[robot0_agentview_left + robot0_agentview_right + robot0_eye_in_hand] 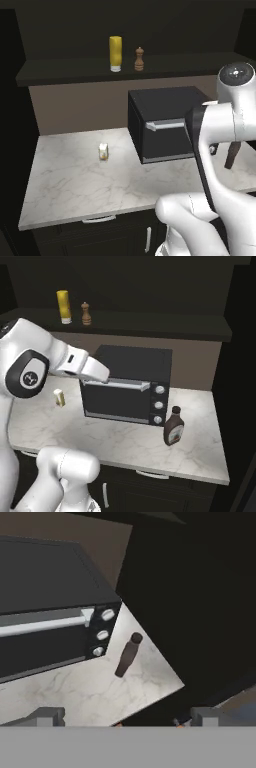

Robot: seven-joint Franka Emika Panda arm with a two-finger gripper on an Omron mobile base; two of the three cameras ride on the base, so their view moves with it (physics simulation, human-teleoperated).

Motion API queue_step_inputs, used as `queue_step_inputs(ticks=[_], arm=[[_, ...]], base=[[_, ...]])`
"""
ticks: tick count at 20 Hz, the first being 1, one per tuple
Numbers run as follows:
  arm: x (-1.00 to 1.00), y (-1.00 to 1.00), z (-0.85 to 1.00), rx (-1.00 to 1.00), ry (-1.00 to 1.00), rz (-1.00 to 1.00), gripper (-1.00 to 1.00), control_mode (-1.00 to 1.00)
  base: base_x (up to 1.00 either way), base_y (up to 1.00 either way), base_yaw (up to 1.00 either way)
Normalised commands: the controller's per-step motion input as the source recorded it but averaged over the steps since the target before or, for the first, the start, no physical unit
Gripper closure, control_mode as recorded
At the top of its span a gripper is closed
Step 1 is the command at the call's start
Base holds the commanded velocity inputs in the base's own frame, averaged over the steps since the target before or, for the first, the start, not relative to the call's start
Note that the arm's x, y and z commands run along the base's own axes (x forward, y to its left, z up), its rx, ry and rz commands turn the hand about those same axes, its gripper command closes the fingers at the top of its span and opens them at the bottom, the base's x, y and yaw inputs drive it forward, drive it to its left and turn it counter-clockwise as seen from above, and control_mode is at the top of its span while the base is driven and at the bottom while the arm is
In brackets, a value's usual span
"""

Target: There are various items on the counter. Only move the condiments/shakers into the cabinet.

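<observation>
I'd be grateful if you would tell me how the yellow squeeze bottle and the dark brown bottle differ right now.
The yellow squeeze bottle stands on the cabinet shelf beside the pepper shaker; the dark brown bottle stands on the counter, right of the toaster oven. The yellow one is a straight cylinder; the brown one has a wide body, narrow neck and dark cap. Both stand upright, and the gripper holds neither.

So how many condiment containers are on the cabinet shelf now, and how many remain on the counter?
2 on the cabinet shelf: the yellow squeeze bottle and the pepper shaker beside it. 1 on the counter: the dark brown bottle, standing right of the toaster oven.
</observation>
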Motion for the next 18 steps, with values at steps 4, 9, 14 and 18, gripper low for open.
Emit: queue_step_inputs(ticks=[4,9,14,18], arm=[[0.00,-0.30,-0.61,0.11,0.00,-0.21,-1.00,-1.00],[0.00,-0.27,-0.52,0.15,0.00,-0.16,-1.00,-1.00],[0.07,-0.25,-0.54,0.14,0.00,-0.13,-1.00,-1.00],[0.12,-0.28,-0.48,0.04,-0.01,-0.05,-1.00,-1.00]], base=[[0.00,0.00,0.00],[0.00,0.00,0.00],[0.00,0.00,0.00],[0.00,0.00,0.00]])
